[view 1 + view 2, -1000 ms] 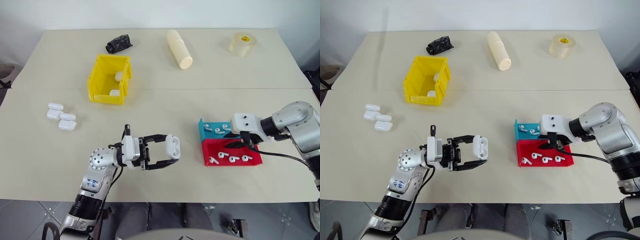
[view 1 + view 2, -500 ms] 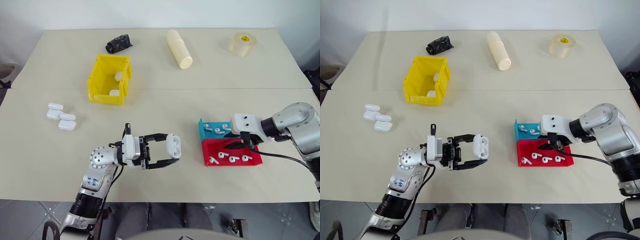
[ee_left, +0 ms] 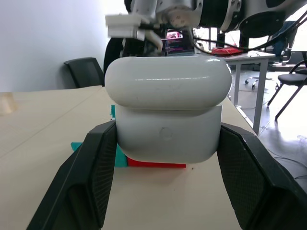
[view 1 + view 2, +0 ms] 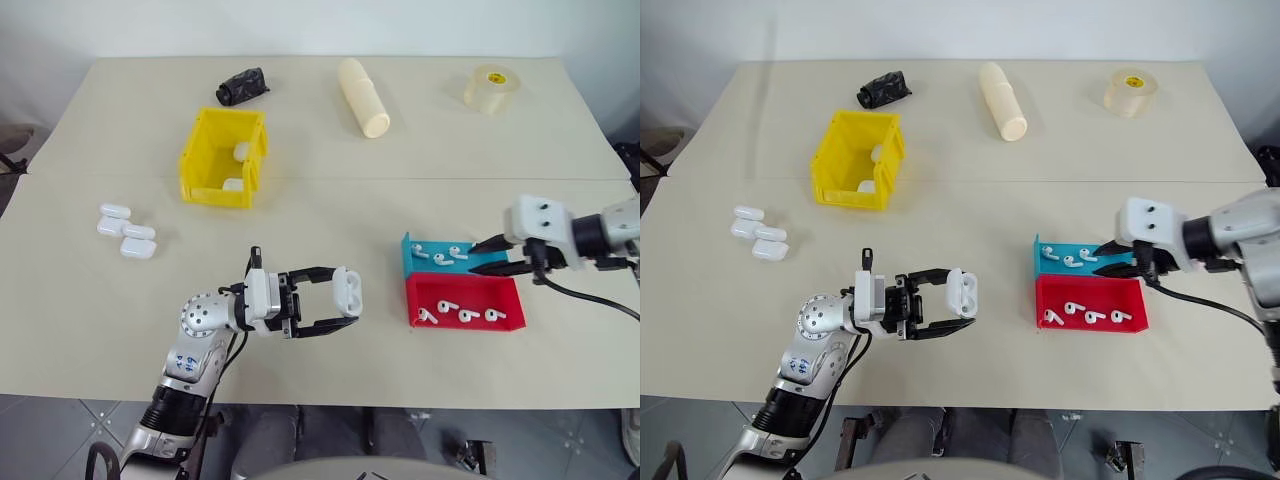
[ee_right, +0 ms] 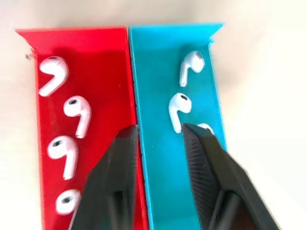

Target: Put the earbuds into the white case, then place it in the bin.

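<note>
A case [image 4: 347,290] is pinched between the fingers of the left gripper [image 4: 335,300] and held above the table near its front edge, left of the two trays. In the left wrist view its lid appears raised a little, though this cannot be told for certain. No earbud is seen going into it yet, so the loading step is judged to be barely begun.

The right gripper [image 4: 490,256] is held above the blue tray [image 4: 415,266], its fingers spread with nothing visible between them; whether an earbud has been picked up cannot be confirmed.

Counts are as follows. Three earbuds [image 5: 180,107] are seen in the blue tray, the third partly hidden behind a finger, and four in the red tray [image 5: 110,76]. Two spare cases [image 4: 122,225] are clustered near the left edge of the table. Two white items, probably cases, are lying inside the yellow bin [image 4: 205,160], which is placed toward the back left.

It is judged that some cases are already binned, while filling the held case, closing it and dropping it into the bin are left to do.
</note>
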Controlling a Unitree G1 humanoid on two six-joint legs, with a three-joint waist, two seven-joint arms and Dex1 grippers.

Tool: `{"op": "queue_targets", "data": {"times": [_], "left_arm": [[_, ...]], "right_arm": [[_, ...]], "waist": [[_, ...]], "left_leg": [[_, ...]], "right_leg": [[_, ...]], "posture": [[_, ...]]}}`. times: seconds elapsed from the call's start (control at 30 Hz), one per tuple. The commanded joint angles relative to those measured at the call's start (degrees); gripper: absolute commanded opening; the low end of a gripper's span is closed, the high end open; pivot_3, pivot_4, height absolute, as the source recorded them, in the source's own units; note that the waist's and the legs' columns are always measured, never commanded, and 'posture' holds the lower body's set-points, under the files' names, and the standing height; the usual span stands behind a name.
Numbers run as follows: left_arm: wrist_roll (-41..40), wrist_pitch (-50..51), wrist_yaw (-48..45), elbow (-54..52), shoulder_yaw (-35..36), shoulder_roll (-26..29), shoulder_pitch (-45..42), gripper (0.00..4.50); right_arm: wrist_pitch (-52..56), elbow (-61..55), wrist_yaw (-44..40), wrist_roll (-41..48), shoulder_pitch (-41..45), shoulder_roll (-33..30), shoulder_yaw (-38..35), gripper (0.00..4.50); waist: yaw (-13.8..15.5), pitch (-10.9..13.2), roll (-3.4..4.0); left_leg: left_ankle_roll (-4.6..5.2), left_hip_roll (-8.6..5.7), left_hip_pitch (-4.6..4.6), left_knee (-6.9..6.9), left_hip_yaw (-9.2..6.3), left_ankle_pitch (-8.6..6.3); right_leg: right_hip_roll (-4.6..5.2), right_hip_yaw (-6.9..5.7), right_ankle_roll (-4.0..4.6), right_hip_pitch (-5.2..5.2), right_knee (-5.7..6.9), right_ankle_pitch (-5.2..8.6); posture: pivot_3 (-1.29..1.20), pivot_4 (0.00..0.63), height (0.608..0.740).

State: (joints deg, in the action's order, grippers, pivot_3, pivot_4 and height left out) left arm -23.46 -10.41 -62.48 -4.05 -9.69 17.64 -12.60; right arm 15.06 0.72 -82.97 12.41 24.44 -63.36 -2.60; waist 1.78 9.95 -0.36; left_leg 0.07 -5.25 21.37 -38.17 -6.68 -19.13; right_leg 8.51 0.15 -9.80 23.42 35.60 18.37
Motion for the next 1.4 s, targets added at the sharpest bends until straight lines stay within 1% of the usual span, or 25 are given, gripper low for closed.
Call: {"op": "queue_targets", "data": {"times": [0.03,0.1,0.2,0.33,0.4,0.5,0.7,0.87,1.03,1.1,1.23,1.4], "left_arm": [[-1.48,-0.37,-0.72,-1.27,0.38,0.15,0.21,2.77],[-1.67,-0.34,-1.15,-1.0,0.38,0.21,0.17,2.77],[-1.92,-0.34,-1.86,-0.07,0.41,0.2,-0.31,2.77],[-2.08,-0.34,-2.49,1.23,0.63,0.01,-1.17,2.77],[-2.09,-0.36,-2.75,1.69,0.62,-0.12,-1.53,2.77],[-2.12,-0.21,-3.08,2.12,0.41,-0.43,-2.21,2.77],[-2.07,0.12,-3.56,1.88,0.21,-0.8,-2.6,2.77],[-2.0,0.78,-3.29,0.85,0.09,-0.87,-2.09,2.77],[-1.94,1.41,-2.56,-0.57,0.01,-0.83,-1.12,2.77],[-1.94,1.68,-2.18,-1.12,-0.05,-0.87,-0.81,2.77],[-1.9,2.31,-1.33,-2.35,-0.31,-0.96,-0.09,2.77],[-1.96,3.15,-0.6,-3.57,-0.46,-0.81,0.77,2.77]], "right_arm": [[-1.07,-5.9,0.73,5.41,-7.45,-0.24,-9.65,2.76],[-1.72,-8.87,1.02,6.93,-13.15,0.37,-14.01,3.43],[0.45,-13.96,1.22,9.31,-24.67,2.03,-21.91,4.46],[1.38,-18.08,3.31,10.61,-35.21,5.39,-28.71,4.46],[1.1,-18.53,4.6,10.47,-38.1,6.69,-30.14,4.46],[-2.53,-17.57,4.81,8.49,-41.04,7.05,-29.98,4.46],[0.78,-18.26,6.65,7.4,-37.21,2.61,-23.93,4.46],[5.5,-19.0,8.52,4.57,-32.04,-2.71,-16.13,4.46],[8.85,-19.01,10.5,0.49,-26.37,-6.73,-8.82,4.46],[11.49,-19.21,11.67,-0.45,-23.75,-7.48,-6.36,4.46],[14.27,-20.06,11.13,-1.42,-20.05,-9.12,-2.39,4.46],[15.27,-20.81,10.9,-4.26,-17.12,-11.01,2.44,4.46]], "waist": [[-0.08,0.0,0.0],[-0.11,0.0,0.0],[-0.07,0.0,0.0],[-0.1,0.0,0.0],[-0.34,0.0,-0.01],[-0.35,0.0,0.0],[-0.37,0.0,0.01],[-0.28,0.0,0.0],[-0.27,0.0,0.0],[-0.28,0.0,0.0],[-0.25,0.0,0.0],[-0.26,0.0,0.0]], "left_leg": [[0.0,0.0,0.0,-0.01,0.02,0.0],[0.01,-0.02,0.0,-0.01,0.03,0.0],[0.0,0.02,-0.01,-0.01,0.03,0.0],[0.0,0.02,-0.06,-0.06,0.04,0.0],[0.01,0.01,-0.11,-0.05,0.07,0.0],[0.01,0.03,-0.15,-0.01,0.1,0.0],[0.01,0.04,-0.17,-0.02,0.14,0.0],[0.01,0.03,-0.14,-0.05,0.12,0.0],[0.01,0.03,-0.12,-0.04,0.12,0.0],[0.01,0.02,-0.12,-0.04,0.12,0.0],[0.01,0.03,-0.1,-0.03,0.11,0.0],[0.01,0.03,-0.08,-0.02,0.11,0.0]], "right_leg": [[0.0,-0.01,0.0,-0.01,-0.01,0.0],[0.02,0.01,0.0,0.0,0.02,0.0],[-0.02,0.0,-0.01,0.0,0.04,0.0],[-0.03,0.01,-0.02,-0.09,0.04,-0.01],[-0.03,0.03,-0.03,-0.11,0.05,-0.01],[-0.05,0.05,-0.03,-0.1,0.05,-0.01],[-0.05,0.1,-0.03,-0.09,0.07,-0.01],[-0.04,0.09,-0.03,-0.1,0.05,-0.01],[-0.03,0.08,-0.03,-0.08,0.04,-0.01],[-0.02,0.09,-0.03,-0.08,0.04,-0.01],[-0.02,0.08,-0.03,-0.06,0.03,-0.01],[-0.02,0.08,-0.03,-0.03,0.02,-0.01]], "posture": [[0.0,0.15,0.74],[0.0,0.15,0.74],[0.0,0.15,0.74],[0.0,0.15,0.74],[0.0,0.15,0.74],[0.0,0.15,0.74],[0.0,0.15,0.74],[0.0,0.15,0.74],[0.0,0.15,0.74],[0.0,0.15,0.74],[0.0,0.15,0.74],[0.0,0.15,0.74]]}}
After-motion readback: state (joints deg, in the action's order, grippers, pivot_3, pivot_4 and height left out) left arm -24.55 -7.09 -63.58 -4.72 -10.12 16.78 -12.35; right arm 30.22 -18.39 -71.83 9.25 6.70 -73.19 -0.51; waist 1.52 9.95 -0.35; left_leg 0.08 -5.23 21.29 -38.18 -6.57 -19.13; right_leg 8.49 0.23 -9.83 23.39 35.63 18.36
